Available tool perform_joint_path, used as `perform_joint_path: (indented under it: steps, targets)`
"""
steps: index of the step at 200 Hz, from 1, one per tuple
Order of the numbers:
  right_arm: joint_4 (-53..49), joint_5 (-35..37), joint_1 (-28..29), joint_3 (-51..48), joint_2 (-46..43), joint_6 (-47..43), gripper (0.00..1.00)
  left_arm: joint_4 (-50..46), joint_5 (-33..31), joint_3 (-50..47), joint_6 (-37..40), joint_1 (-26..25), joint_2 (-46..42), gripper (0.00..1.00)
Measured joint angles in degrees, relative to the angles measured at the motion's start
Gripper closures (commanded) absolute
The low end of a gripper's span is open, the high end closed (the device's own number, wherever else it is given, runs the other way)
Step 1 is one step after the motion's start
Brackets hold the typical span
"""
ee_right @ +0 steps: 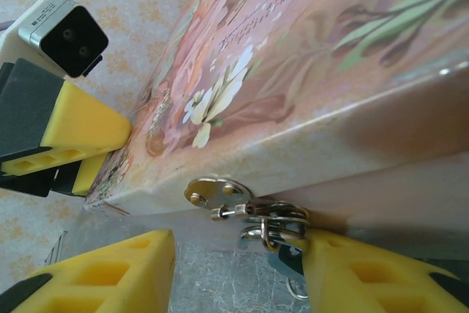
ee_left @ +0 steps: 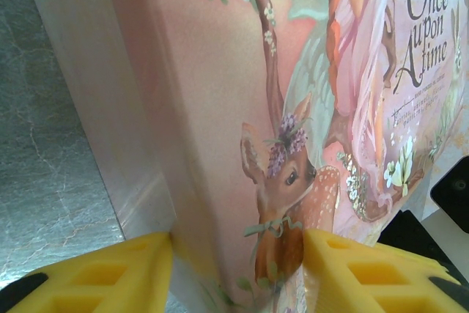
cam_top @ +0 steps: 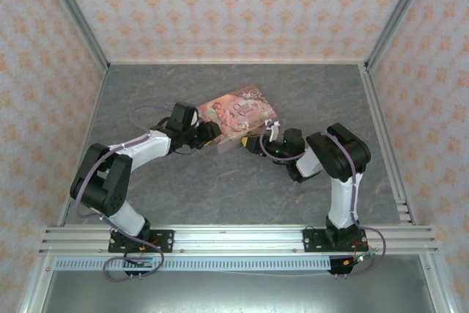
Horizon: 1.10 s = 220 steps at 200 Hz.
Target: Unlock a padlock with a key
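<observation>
The pink picture-printed box lies tilted mid-table. My left gripper is shut on its near-left corner; in the left wrist view both yellow fingers press the box's spine and cover. My right gripper is at the box's near edge. In the right wrist view it stands open under the box's metal hasp. The tiny teal padlock hangs from the hasp rings, touching the right finger and partly hidden by it. I cannot make out a key.
The grey marbled table is walled by patterned panels and aluminium rails. The left gripper's yellow finger and its wrist camera sit at the box's far corner in the right wrist view.
</observation>
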Motion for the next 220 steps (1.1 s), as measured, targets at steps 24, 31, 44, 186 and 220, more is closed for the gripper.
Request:
perform_joint_path:
  steps: [24,31,44,186,220]
  targets:
    - [-0.20,0.20,0.00,-0.04,0.00,0.00,0.58,-0.11,-0.02,0.04,0.00,0.00,0.00,0.52]
    - [-0.24,0.24,0.00,-0.07,0.00,-0.02,0.60,-0.11,-0.02,0.04,0.00,0.00,0.00,0.52]
    - [-0.48,0.44,-0.09,-0.15,0.00,-0.17,0.63,-0.11,-0.02,0.04,0.00,0.00,0.02,0.52]
    - [-3.76,1.29,-0.74,-0.50,-0.39,-1.97,0.98,-0.13,-0.04,0.04,0.04,0.00,0.02,0.52]
    - [-4.07,1.49,-0.81,-0.76,-0.79,-1.95,1.00,-0.13,-0.20,0.04,0.04,0.00,0.02,0.52]
